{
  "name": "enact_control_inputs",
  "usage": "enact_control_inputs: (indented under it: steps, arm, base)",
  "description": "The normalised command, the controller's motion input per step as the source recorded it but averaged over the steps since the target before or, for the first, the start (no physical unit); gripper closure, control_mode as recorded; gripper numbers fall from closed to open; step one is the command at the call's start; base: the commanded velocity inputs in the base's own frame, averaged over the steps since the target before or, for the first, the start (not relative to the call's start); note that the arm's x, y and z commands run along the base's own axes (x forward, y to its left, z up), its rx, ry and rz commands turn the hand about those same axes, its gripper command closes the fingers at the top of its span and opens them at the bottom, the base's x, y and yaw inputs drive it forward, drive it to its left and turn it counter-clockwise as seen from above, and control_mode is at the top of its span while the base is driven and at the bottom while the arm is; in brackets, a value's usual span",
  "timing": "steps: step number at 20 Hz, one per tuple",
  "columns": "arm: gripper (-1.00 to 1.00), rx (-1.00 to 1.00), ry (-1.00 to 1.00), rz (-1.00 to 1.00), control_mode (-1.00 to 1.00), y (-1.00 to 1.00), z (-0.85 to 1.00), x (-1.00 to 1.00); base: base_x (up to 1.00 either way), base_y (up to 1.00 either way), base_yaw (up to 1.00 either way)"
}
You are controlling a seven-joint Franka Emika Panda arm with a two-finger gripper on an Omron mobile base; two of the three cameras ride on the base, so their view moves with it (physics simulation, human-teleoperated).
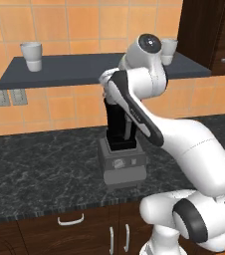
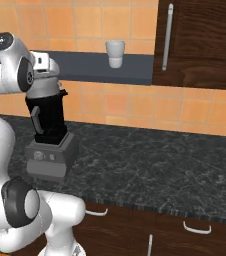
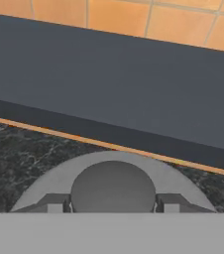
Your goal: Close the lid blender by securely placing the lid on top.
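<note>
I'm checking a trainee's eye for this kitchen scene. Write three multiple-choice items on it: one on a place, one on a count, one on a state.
1. Where does the blender stand?
A. on the shelf
B. on the counter
C. on the floor

2. How many white cups are on the shelf?
A. one
B. two
C. four

3. What are the gripper jaws doing?
A. hanging open over the counter
B. shut on a cup
C. shut on the lid's knob

Answers: 1 B, its grey base sits on the dark counter. 2 B, the left base view shows one cup at the left and another behind the arm. 3 C, in the hand view the fingers flank the knob of the lid.
</note>
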Motion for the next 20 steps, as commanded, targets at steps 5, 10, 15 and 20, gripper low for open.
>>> enact_control_inputs:
  steps: [5,10,15,20]
  arm:
    - [1.0,0.0,-0.09,0.02,-1.0,-0.02,-0.21,-0.07]
    - [1.0,0.01,0.0,0.04,-1.0,-0.05,-0.05,0.09]
    - [1.0,0.1,-0.12,0.1,-1.0,-0.09,-0.01,0.0]
    - [1.0,0.1,-0.2,0.15,-1.0,-0.06,0.02,-0.01]
  base:
    - [0.0,0.0,0.0]
    - [0.0,0.0,0.0]
    - [0.0,0.0,0.0]
    - [0.0,0.0,0.0]
